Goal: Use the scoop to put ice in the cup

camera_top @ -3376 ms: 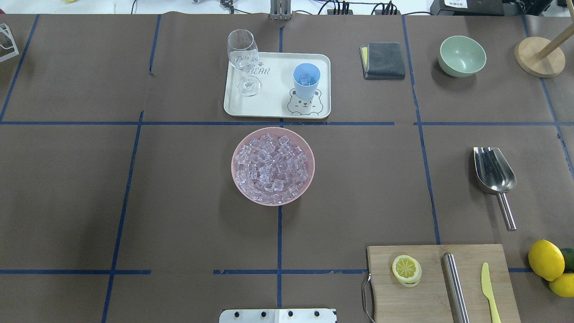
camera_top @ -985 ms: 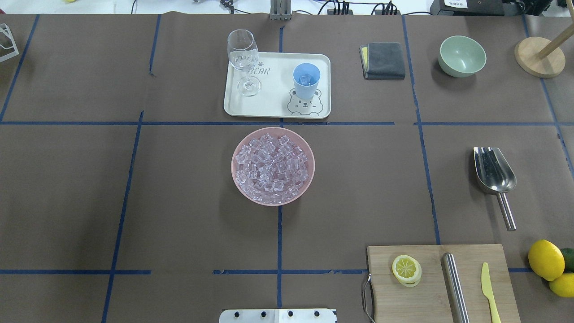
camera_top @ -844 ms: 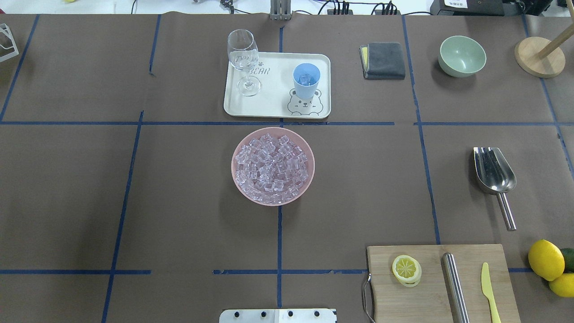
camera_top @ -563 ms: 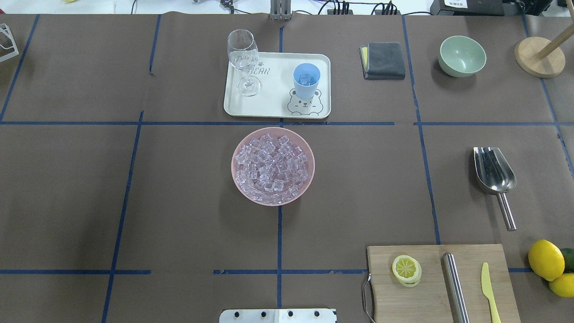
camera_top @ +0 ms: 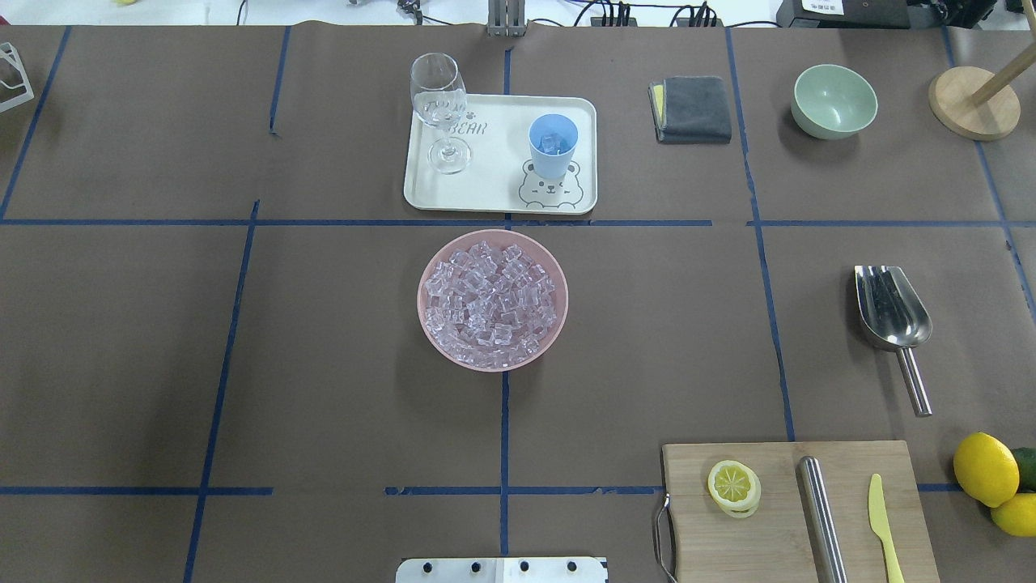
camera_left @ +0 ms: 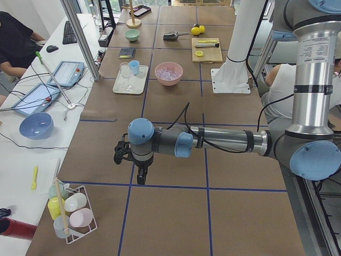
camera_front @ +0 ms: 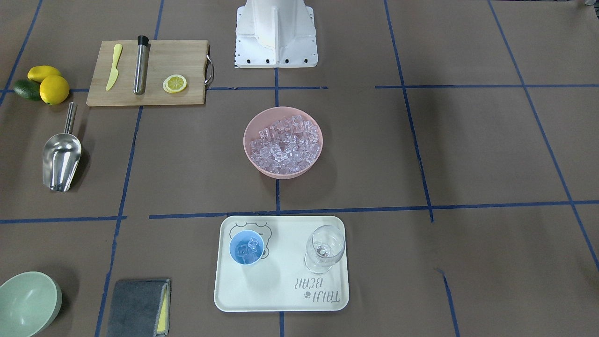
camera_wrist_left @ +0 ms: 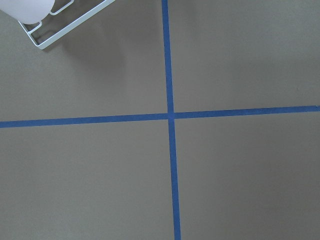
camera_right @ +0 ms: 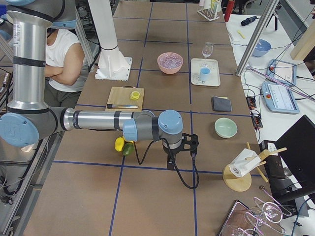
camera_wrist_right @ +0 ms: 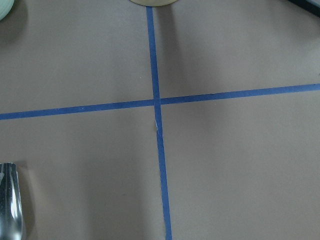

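Observation:
The ice (camera_top: pixel 492 301) is heaped in a pink bowl (camera_top: pixel 492 366) at the table's middle. Beyond it, the light-blue cup (camera_top: pixel 554 146) stands on a white tray (camera_top: pixel 494 172) with a few cubes inside, as the front-facing view of the cup (camera_front: pixel 246 248) confirms. The silver scoop (camera_top: pixel 893 312) lies alone on the table at the right, handle toward the robot; its edge shows in the right wrist view (camera_wrist_right: pixel 9 205). My left gripper (camera_left: pixel 141 180) and right gripper (camera_right: pixel 171 165) hang over bare table far from all of these. Both are open.
A wine glass (camera_top: pixel 439 105) shares the tray. A grey cloth (camera_top: pixel 692 109), green bowl (camera_top: pixel 834 101) and wooden stand (camera_top: pixel 974 101) sit at the back right. A cutting board (camera_top: pixel 777 518) with a steel cylinder (camera_top: pixel 821 518), and lemons (camera_top: pixel 985 468), lie at the front right.

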Robot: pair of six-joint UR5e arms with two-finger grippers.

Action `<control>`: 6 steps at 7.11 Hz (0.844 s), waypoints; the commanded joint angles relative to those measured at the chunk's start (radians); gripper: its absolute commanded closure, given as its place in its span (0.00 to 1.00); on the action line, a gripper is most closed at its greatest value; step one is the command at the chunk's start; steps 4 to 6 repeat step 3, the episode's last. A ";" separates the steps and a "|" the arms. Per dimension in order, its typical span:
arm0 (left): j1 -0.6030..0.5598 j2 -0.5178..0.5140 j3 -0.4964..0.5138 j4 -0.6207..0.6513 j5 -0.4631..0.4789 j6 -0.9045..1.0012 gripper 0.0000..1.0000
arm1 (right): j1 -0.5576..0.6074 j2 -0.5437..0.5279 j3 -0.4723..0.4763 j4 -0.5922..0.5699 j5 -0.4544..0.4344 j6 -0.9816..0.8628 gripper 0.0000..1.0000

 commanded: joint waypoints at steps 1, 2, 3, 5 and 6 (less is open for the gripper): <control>0.000 0.000 0.000 0.000 0.000 0.000 0.00 | 0.001 0.000 0.000 0.000 0.000 0.000 0.00; 0.000 0.000 0.000 0.000 0.000 0.000 0.00 | 0.000 0.002 0.000 0.000 0.000 -0.001 0.00; 0.000 0.000 0.000 -0.002 0.000 0.000 0.00 | 0.001 0.006 0.002 0.000 0.002 -0.003 0.00; 0.000 0.000 0.000 -0.002 0.000 0.000 0.00 | 0.001 0.006 0.002 0.000 0.002 -0.003 0.00; 0.000 0.000 0.000 -0.002 0.000 0.000 0.00 | 0.001 0.006 0.002 0.000 0.002 -0.003 0.00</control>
